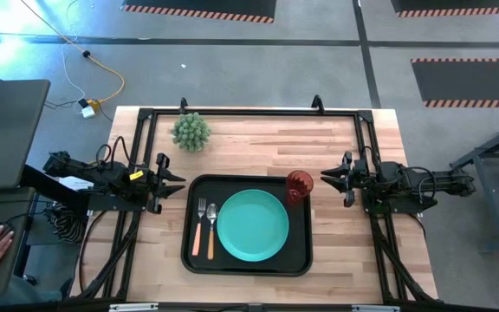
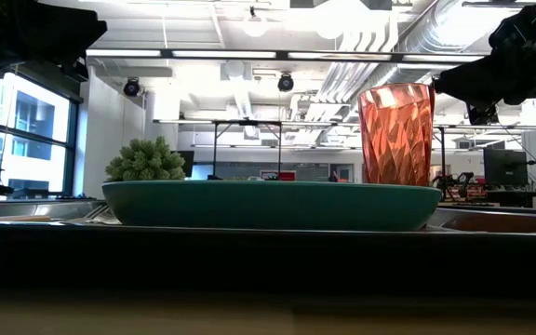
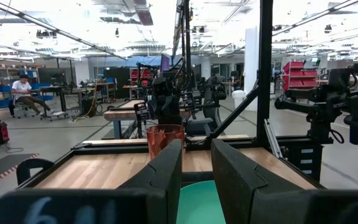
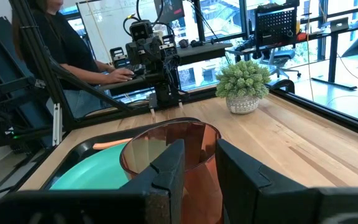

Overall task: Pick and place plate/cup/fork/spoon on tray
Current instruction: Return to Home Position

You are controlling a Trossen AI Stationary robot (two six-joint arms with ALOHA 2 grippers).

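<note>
Workshop bench (image 1: 336,139): tray (image 1: 297,260) fully set, cup (image 1: 299,186) at two o'clock; both jaws part-open, empty — stay clear.

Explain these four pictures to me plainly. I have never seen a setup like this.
Two dark robot arms work at a wooden table. One picture looks straight down, one looks level across the tabletop, and two come from cameras on the arms' wrists. A black tray holds a teal plate, a fork and spoon side by side, and a red-orange cup in its corner. A small potted plant stands off the tray. The left tool and right tool wait at the tray's sides, jaws apart, holding nothing.
</note>
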